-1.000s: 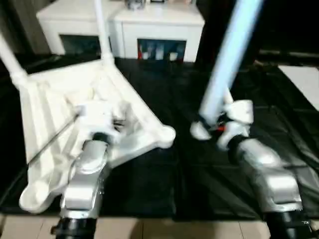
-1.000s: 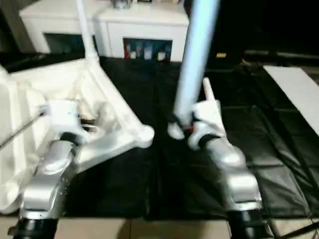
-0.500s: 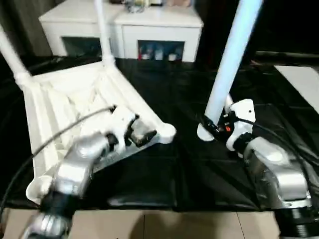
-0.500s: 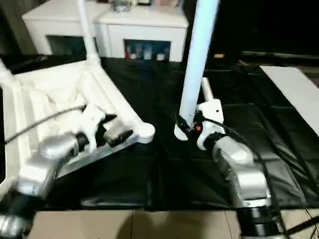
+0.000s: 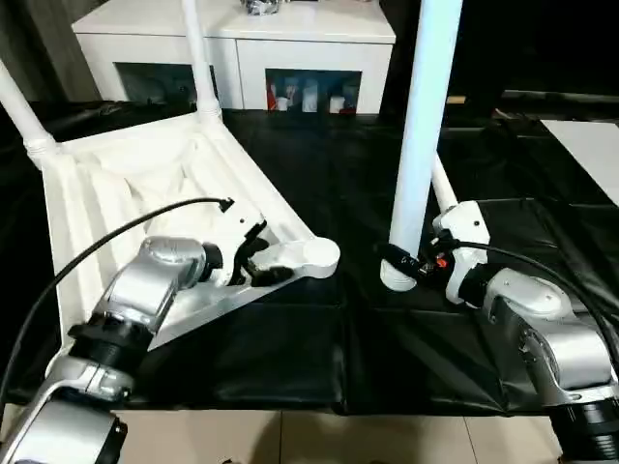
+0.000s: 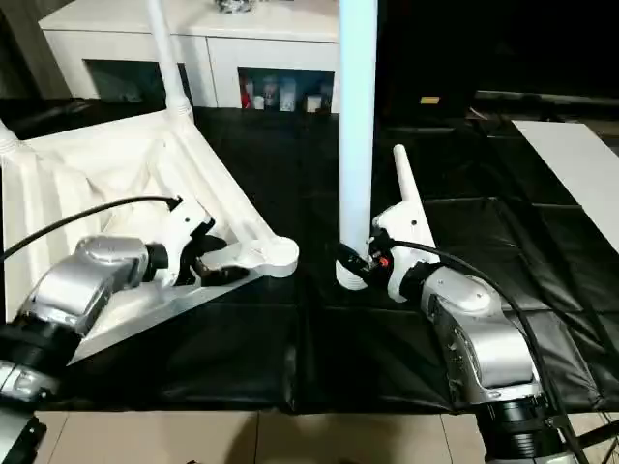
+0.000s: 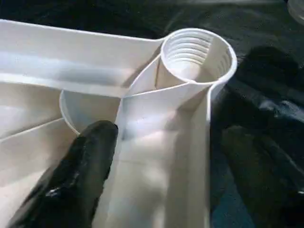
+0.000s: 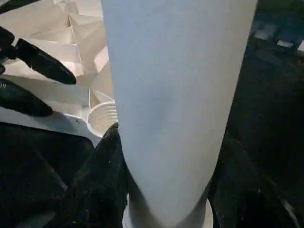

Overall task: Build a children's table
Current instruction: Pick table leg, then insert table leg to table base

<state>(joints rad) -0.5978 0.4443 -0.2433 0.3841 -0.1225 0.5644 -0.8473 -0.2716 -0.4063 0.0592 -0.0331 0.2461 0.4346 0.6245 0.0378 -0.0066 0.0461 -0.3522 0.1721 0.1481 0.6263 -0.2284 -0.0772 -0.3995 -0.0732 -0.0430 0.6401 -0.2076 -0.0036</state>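
Inspector A: Location of the parts?

Inspector B: The tabletop (image 5: 145, 193) lies upside down on the black mat (image 5: 319, 184), left of centre, ribbed underside up. Two fitted legs (image 5: 196, 58) rise from its far corners. The near-right corner socket (image 5: 311, 255) is open and empty, its inner ridges visible in the left wrist view.

Inspector A: Pincers?

Inspector B: The left pincer (image 5: 253, 263) is spread, one finger inside the frame and one outside, straddling the rim beside that socket. The right pincer (image 5: 404, 263) is pinching the loose leg (image 5: 418, 135) near its wide foot, upright, base above the mat just right of the socket. A fourth leg (image 6: 401, 179) lies on the mat behind it.

Inspector A: Handling?

Inspector B: Judged light, stiff, smooth moulded plastic. The leg is tall, so a low grip leaves it prone to tipping and slipping. The tabletop is best steadied at the rim wall near the socket.
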